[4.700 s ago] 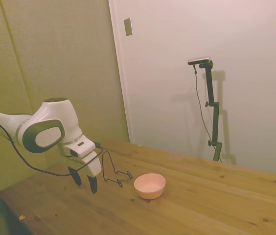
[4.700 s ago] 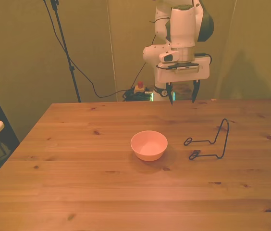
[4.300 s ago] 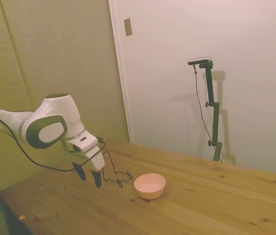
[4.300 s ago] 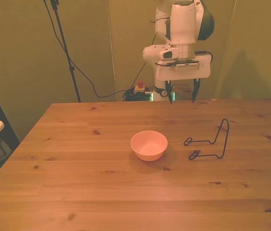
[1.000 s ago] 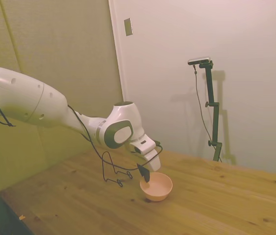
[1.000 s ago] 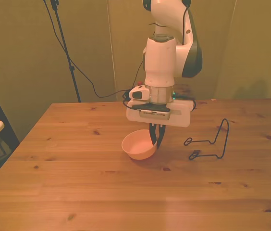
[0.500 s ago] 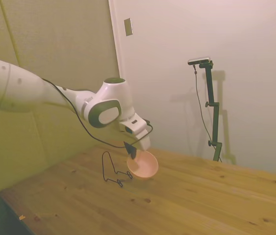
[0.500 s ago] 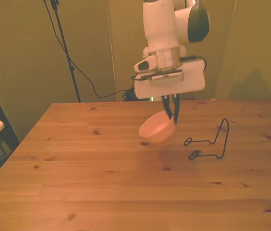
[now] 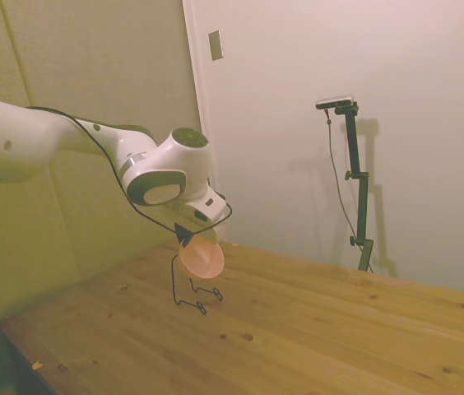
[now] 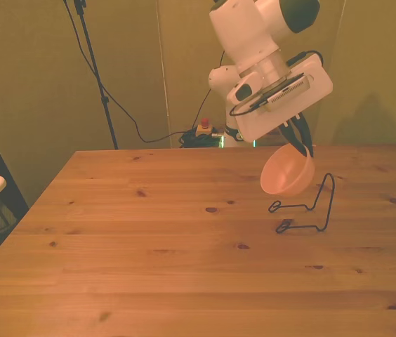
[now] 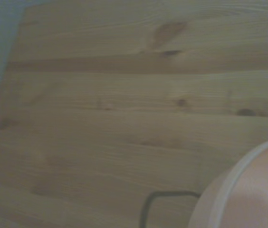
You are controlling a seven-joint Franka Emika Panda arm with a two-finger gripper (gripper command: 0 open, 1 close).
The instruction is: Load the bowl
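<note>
Bowl (image 10: 286, 174) aloft above rack (image 10: 306, 206)

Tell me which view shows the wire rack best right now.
The front view: the whole wire rack stands clear on the table. In the side view the held bowl hides part of it; the wrist view catches one blurred corner.

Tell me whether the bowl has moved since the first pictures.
Yes. The bowl has left the table and, tilted in the gripper, now hangs in the air just above the wire rack, toward the front view's right.
</note>
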